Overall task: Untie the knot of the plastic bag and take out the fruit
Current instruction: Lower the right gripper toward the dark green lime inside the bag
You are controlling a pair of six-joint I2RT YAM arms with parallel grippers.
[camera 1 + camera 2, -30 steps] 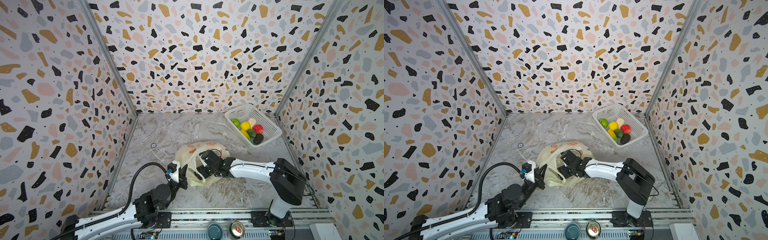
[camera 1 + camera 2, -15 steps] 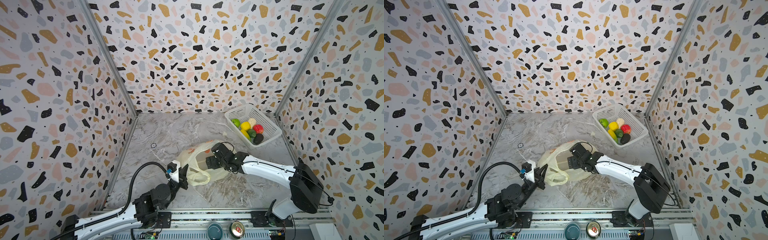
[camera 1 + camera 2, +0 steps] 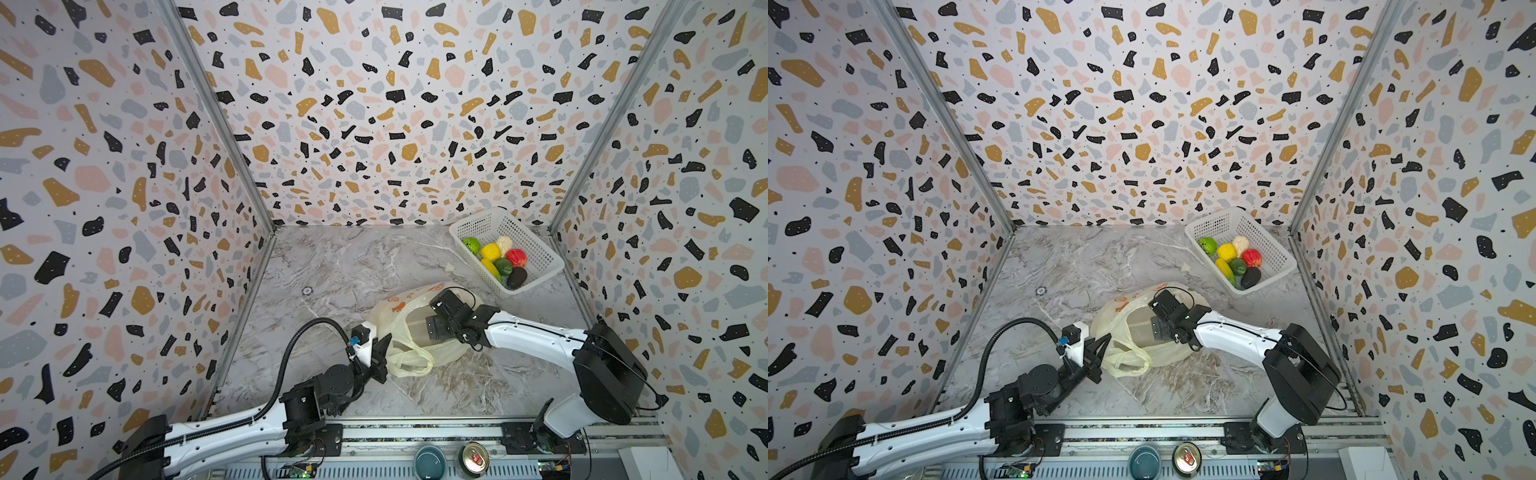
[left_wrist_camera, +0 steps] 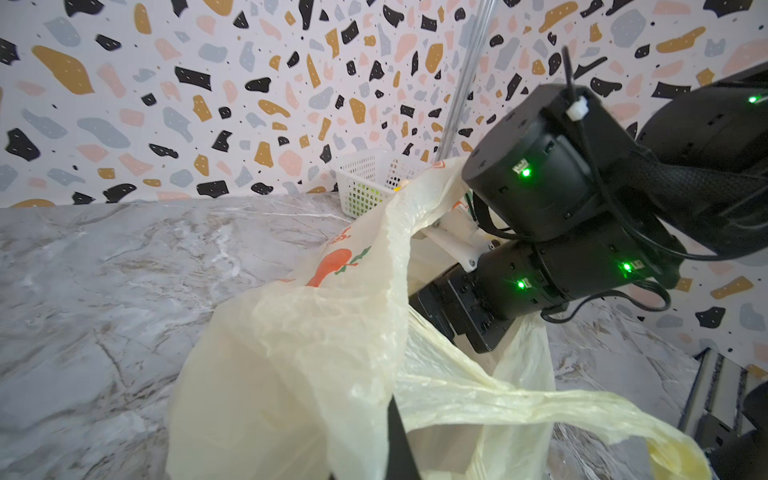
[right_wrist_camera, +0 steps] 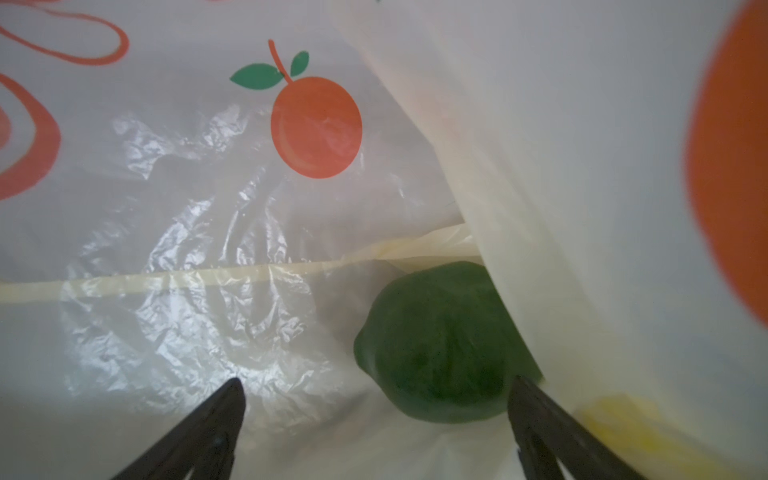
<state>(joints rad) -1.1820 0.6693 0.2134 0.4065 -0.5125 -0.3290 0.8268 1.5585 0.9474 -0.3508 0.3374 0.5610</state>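
Presently we find the left claw (image 3: 380, 353) clamped on the plastic bag (image 3: 390, 316) on the worktop (image 3: 332, 266) and the right claw (image 5: 376, 380) spread apart inside it, where closing may trap loose film or nudge the green fruit (image 5: 440, 345) aside.

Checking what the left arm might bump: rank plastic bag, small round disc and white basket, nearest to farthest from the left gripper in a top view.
From the left gripper, in a top view:
1. plastic bag, caught in its shut jaws.
2. small round disc, farther back, to the left.
3. white basket, in the far back right corner.
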